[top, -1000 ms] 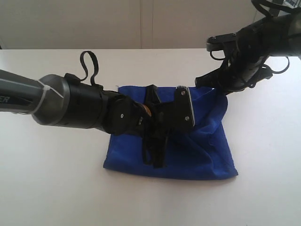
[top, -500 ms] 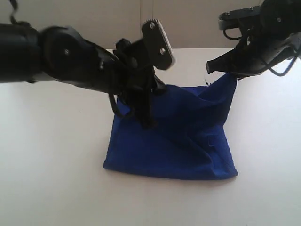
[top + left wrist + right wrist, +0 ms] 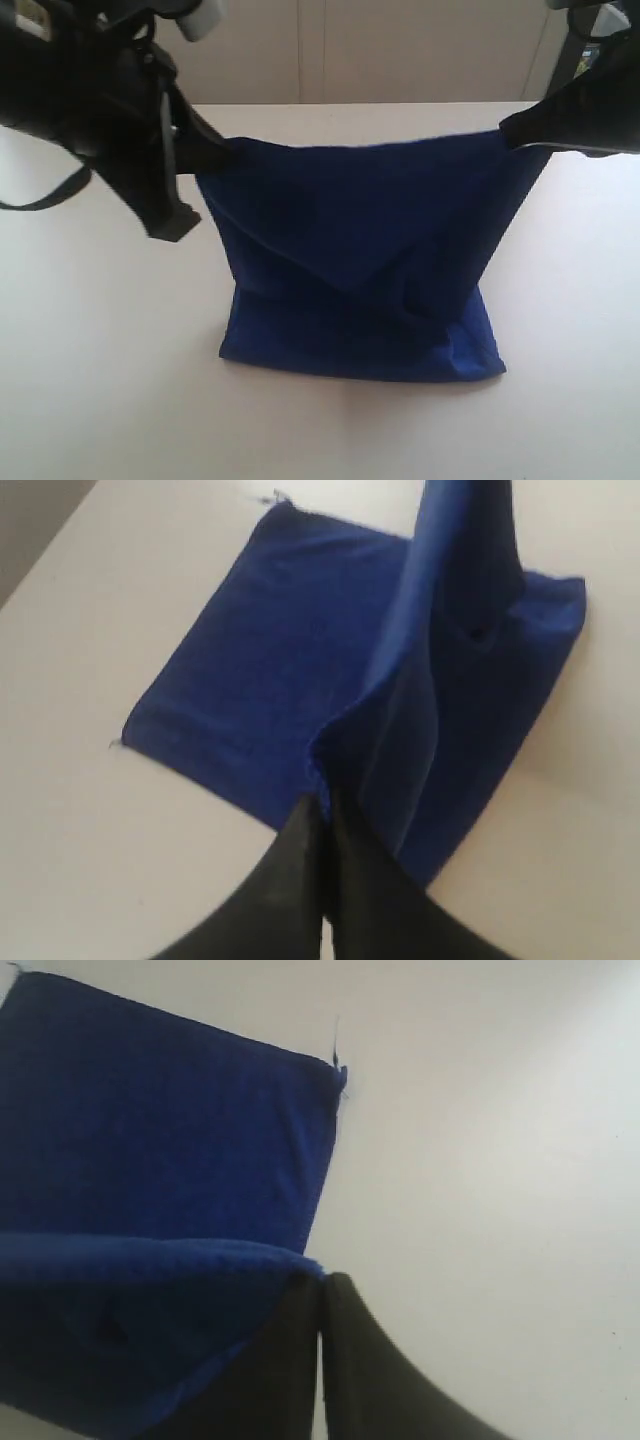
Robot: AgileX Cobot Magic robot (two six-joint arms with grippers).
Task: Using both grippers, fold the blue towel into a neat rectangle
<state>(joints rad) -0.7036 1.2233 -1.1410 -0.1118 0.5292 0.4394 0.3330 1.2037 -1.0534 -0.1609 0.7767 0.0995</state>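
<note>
The blue towel [image 3: 360, 260] hangs stretched like a sheet above the white table, its lower part still lying flat. My left gripper [image 3: 222, 157] is shut on the towel's upper left corner, and my right gripper [image 3: 512, 130] is shut on the upper right corner. Seen from the left wrist, the left gripper [image 3: 323, 802] pinches a fold of the blue towel [image 3: 290, 670]. The right wrist view has the right gripper [image 3: 322, 1280] closed on the edge of the blue towel [image 3: 170, 1150].
The white table [image 3: 110, 380] spreads all round the towel. A pale wall with a vertical seam [image 3: 300, 50] stands behind the table's far edge. A black strap [image 3: 45, 195] dangles from the left arm.
Both grippers have risen and moved apart, lifting the towel's far edge and pulling it taut. The left arm has swung from over the towel to the upper left.
</note>
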